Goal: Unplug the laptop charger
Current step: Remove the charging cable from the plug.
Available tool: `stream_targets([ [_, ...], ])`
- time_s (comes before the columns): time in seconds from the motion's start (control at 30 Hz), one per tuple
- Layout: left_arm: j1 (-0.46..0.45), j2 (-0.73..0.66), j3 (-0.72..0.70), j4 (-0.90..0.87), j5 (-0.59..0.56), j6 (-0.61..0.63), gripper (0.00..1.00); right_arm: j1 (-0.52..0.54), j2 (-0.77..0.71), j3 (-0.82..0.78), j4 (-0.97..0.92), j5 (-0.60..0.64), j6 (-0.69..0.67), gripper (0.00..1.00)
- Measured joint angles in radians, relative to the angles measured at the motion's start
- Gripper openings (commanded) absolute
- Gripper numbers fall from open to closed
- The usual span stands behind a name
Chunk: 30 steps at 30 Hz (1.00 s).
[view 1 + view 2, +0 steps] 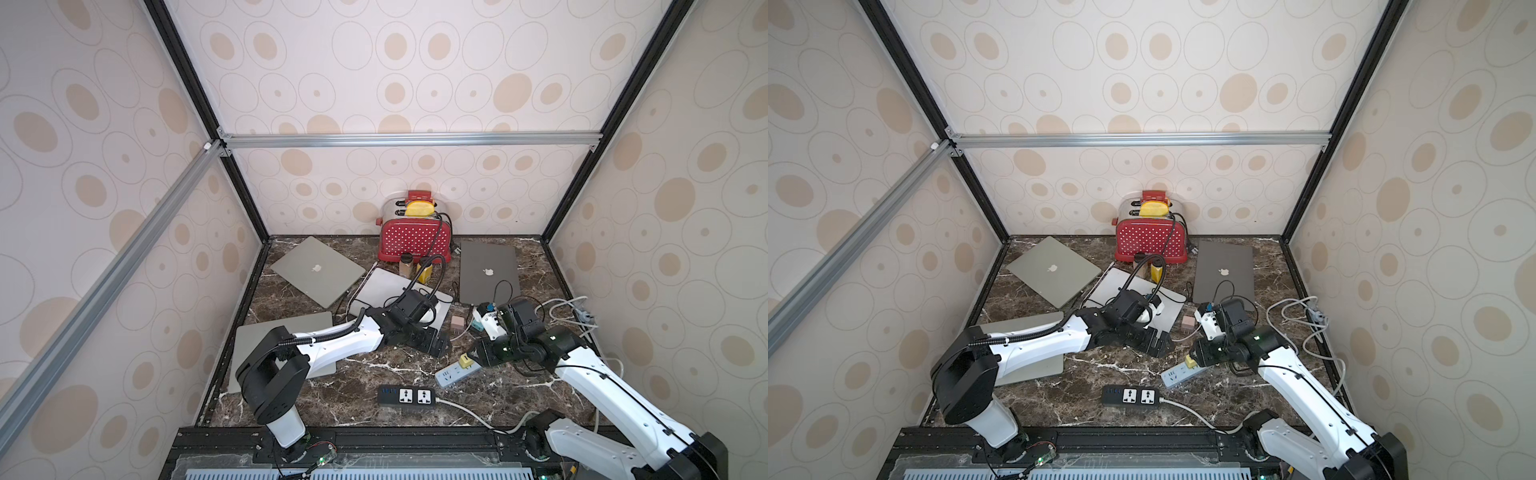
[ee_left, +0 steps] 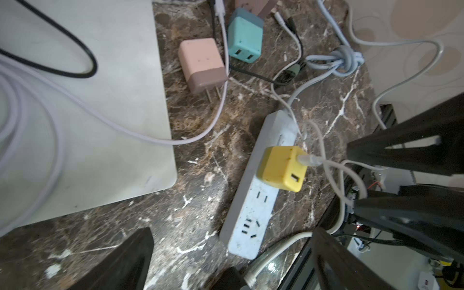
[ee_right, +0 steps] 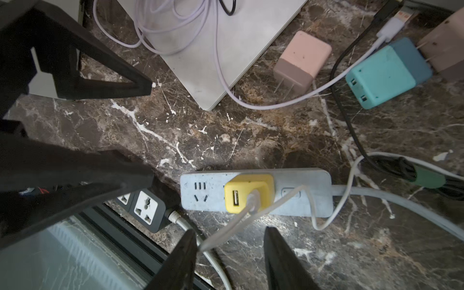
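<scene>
The yellow laptop charger [image 3: 248, 193] sits plugged into a pale power strip [image 3: 308, 190] on the marble table, right of centre in both top views [image 1: 466, 360] [image 1: 1191, 361]. A white cable leaves its face. My right gripper [image 3: 229, 231] hovers just short of the charger. Its jaws are apart and hold nothing, and the cable passes by one fingertip. My left gripper [image 2: 232, 231] is wide open over the strip's free end [image 2: 251, 213], a little way from the charger [image 2: 283, 168]. It holds nothing.
A black power strip [image 1: 406, 395] lies near the front edge. A pink charger [image 2: 200, 65] and a teal charger [image 2: 244, 37] lie unplugged beside a silver laptop [image 2: 100, 125]. More laptops [image 1: 489, 272] and a red toaster [image 1: 414, 237] stand farther back. Loose cables [image 1: 573, 311] trail on the right.
</scene>
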Motion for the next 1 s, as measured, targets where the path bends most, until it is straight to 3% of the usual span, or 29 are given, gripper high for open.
stream_targets([
  [0.47, -0.014, 0.084, -0.023, 0.113, 0.015, -0.113, 0.99, 0.043, 0.077, 0.0, 0.039, 0.037, -0.026, 0.41],
  [0.73, -0.034, 0.135, -0.028, 0.15, 0.027, -0.149, 0.99, 0.071, 0.042, 0.0, 0.003, 0.125, -0.02, 0.48],
  [1.0, -0.037, 0.137, -0.028, 0.179, 0.036, -0.17, 0.99, 0.072, 0.035, 0.0, 0.011, 0.153, -0.026, 0.46],
])
